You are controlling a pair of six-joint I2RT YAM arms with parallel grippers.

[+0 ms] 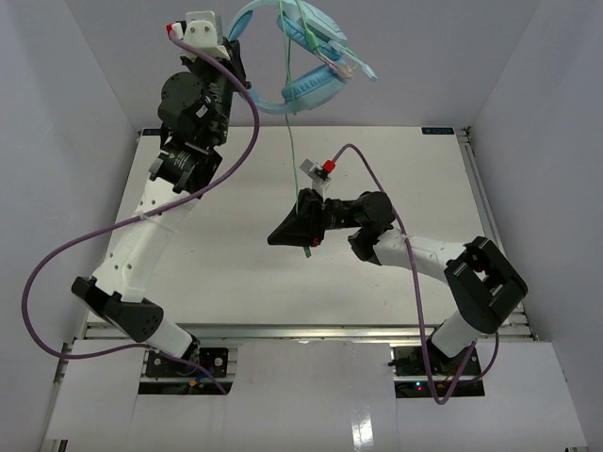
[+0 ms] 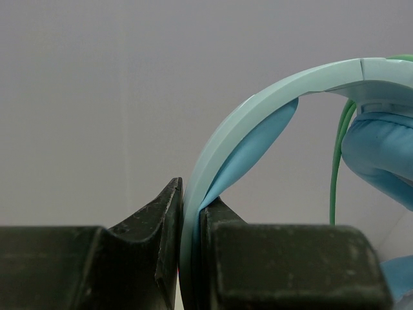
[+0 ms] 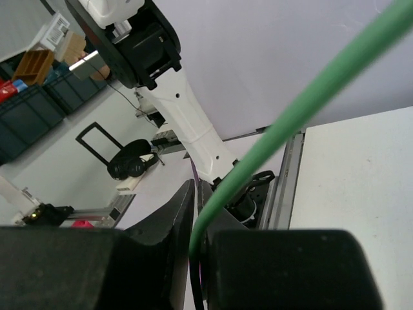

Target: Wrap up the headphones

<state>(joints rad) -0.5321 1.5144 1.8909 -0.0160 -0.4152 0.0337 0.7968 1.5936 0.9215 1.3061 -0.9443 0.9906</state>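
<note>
Blue headphones (image 1: 316, 85): one pair, raised at the far side.
Green cable (image 1: 291, 151): one, hanging down.
Left gripper (image 2: 191, 213): clenched on headband (image 2: 258, 110).
Right gripper (image 3: 193, 226): pinching the cable.
Arms: two.

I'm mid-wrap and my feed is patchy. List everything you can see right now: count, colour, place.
headphones: one, light blue, held high in the air, at the top of the overhead view
cable: one, pale green, hanging from the headphones down to the right claw
table: one, white, under both arms
robot cables: two, purple, one looping along each arm
black headset: one, on a bench in the background of the right wrist view
left arm: one, white and black, raised towards the far left
right arm: one, white and black, held well above the table
left claw: one, black, shut on the headphones at the headband
right claw: one, black, shut on the cable
</note>
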